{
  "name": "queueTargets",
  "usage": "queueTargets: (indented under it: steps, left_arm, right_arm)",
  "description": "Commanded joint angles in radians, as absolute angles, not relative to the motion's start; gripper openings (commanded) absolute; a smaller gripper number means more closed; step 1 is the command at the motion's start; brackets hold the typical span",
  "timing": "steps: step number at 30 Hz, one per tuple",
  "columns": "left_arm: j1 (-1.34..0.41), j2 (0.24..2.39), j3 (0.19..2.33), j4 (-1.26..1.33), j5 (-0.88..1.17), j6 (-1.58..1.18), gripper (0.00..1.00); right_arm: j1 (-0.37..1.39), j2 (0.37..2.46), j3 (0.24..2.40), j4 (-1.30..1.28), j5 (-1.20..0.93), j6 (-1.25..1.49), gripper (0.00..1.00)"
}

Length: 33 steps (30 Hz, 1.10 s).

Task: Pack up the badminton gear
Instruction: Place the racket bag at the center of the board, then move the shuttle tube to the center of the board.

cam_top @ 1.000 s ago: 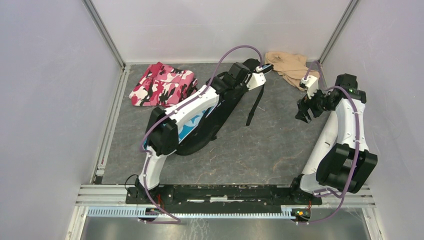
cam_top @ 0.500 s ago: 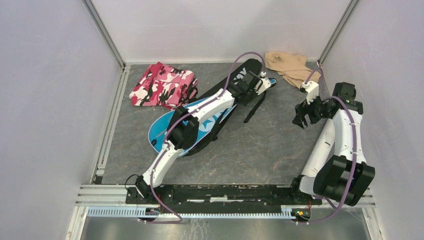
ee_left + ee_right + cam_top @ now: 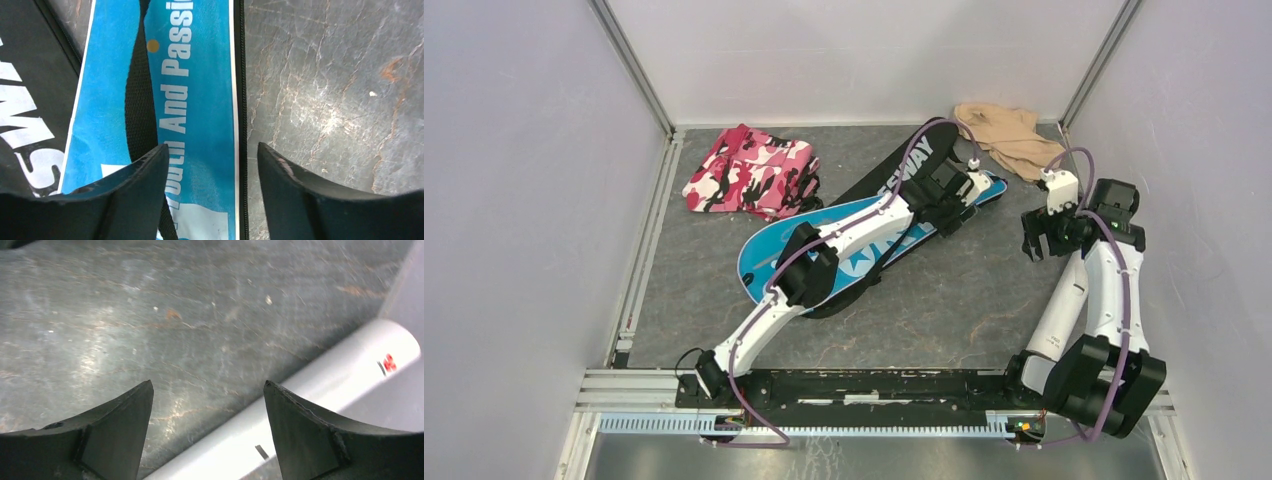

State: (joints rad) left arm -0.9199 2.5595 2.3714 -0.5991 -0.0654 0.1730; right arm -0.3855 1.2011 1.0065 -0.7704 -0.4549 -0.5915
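Top view: the blue "SPORT" cover (image 3: 769, 255) is lying diagonally mid-frame, overlapping the black "CROSSWAY" cover (image 3: 914, 155). The left gripper (image 3: 959, 190) is hovering over the blue cover's narrow upper-right end, and the right gripper (image 3: 1034, 240) is hanging at centre right.

Left wrist: the fingers (image 3: 135, 195) are standing apart and empty, with the blue cover and its black strap (image 3: 137, 100) beneath.

Right wrist: the fingers (image 3: 115, 435) are spread wide over the grey table (image 3: 150, 315), and the white tube (image 3: 325, 390) is lying at lower right.

The blue cover (image 3: 200, 100) carries white lettering; the black cover (image 3: 924, 150) likewise; the camouflage cloth (image 3: 749, 168) is pink, white, black; the beige cloth (image 3: 1004, 132) is plain; white tube (image 3: 325, 385); grey veined worktop (image 3: 944, 295).
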Motion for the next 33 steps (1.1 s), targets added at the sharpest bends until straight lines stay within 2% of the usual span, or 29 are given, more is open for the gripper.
queueTargets:
  steps: [1,4,5,16,26,29,33]
  left_arm:
    - [-0.884,2.468,2.383,-0.583,0.025,0.109,0.78]
    - [-0.865,2.383,2.325,-0.586,0.094,0.113,0.99]
    - [-0.861,2.352,2.303,-0.586,0.114,0.118,1.0]
    - [-0.842,2.01,1.953,-0.542,0.141,0.222,1.0]
    - [-0.842,1.8,1.669,-0.433,0.069,0.273,1.0]
    - [-0.841,1.771,1.633,-0.432,0.042,0.286,1.0]
    - [-0.839,1.733,1.594,-0.424,0.003,0.303,1.0]
  right_arm:
    - [-0.409,1.134,0.976,-0.698,-0.271,-0.513,0.87]
    - [-0.438,1.109,0.965,-0.705,-0.22,-0.511,0.89]
    - [-0.448,1.103,0.963,-0.711,-0.206,-0.512,0.89]
    - [-0.641,1.056,0.854,-0.729,-0.134,-0.534,0.95]
    - [-0.754,1.225,0.762,-0.684,-0.249,-0.541,0.96]
    - [-0.757,1.298,0.77,-0.668,-0.304,-0.513,0.93]
    - [-0.754,1.368,0.773,-0.64,-0.388,-0.452,0.79]
